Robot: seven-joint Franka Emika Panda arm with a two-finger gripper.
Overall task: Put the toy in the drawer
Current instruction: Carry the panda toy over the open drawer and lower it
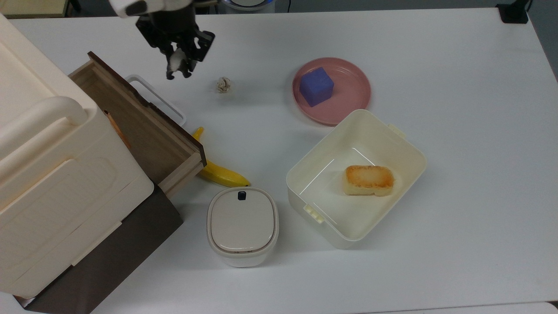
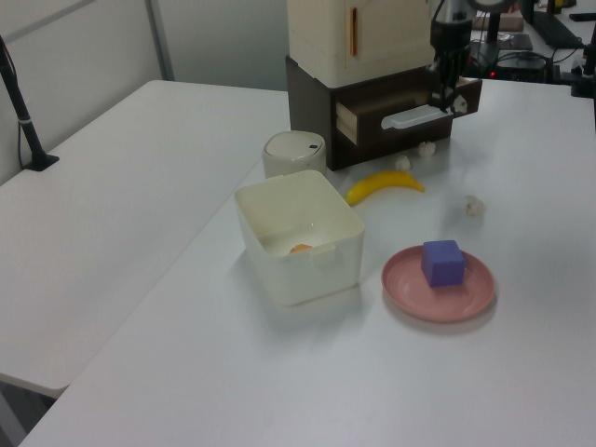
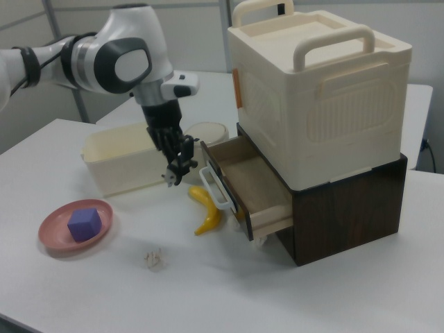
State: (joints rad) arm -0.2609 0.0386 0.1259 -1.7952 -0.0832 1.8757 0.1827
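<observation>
My gripper (image 1: 178, 72) hangs above the table, shut on the toy (image 1: 176, 61), a tiny white-and-black thing pinched between its fingers. In the top view it is just to the upper right of the drawer's white loop handle (image 1: 154, 98). The drawer (image 1: 144, 131) stands pulled open, light wood inside with a dark brown front, under the cream box. In the right view the gripper (image 3: 175, 175) is left of the drawer (image 3: 253, 184), level with its handle. In the left view the gripper (image 2: 447, 98) is above the drawer (image 2: 410, 116).
A crumpled paper wad (image 1: 223, 85) lies on the table to the right of the gripper in the top view. A banana (image 1: 220, 174) lies beside the drawer front. A lidded pot (image 1: 242, 224), a cream tub (image 1: 409, 157) with bread, and a pink plate (image 1: 353, 93) with a purple cube stand further right.
</observation>
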